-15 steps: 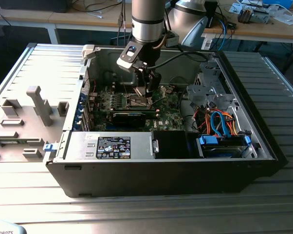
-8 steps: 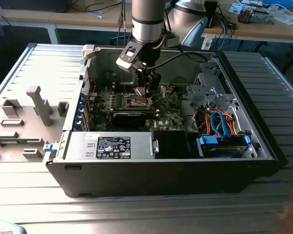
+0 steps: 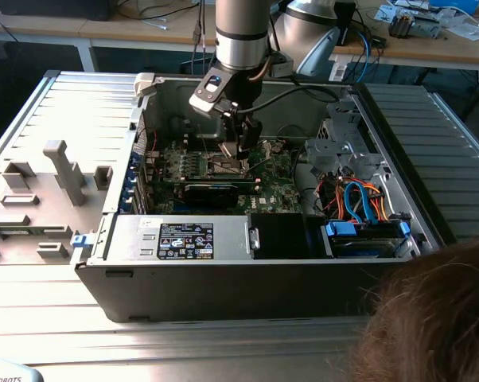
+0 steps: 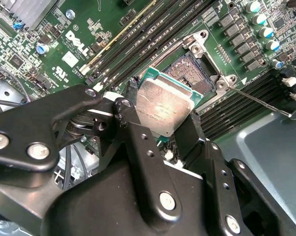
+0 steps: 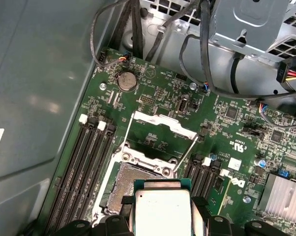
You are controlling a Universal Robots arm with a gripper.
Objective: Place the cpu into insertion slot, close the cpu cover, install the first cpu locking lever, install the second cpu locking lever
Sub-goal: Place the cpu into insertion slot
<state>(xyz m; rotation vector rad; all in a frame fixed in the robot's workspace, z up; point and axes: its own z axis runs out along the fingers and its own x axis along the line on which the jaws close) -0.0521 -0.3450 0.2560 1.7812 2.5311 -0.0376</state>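
**CPU (image 4: pixel 165 108) pinched over the open insertion slot (image 4: pixel 192 73)**

I had the gripper (image 4: pixel 162 120) pressed onto two opposite edges of the CPU, holding it just above the insertion slot's edge; I judged it not yet seated. The cpu cover (image 5: pixel 160 129) stood flipped open beyond the slot, with the locking levers (image 5: pixel 187 155) swung clear. In the exterior view, the power supply (image 3: pixel 184 239) lay at six o'clock from the gripper and the cable bundle (image 3: pixel 363 199) at three o'clock. My worry was that the CPU looked offset and slightly tilted. Coming down skewed could bend pins or work it loose from the pinch.
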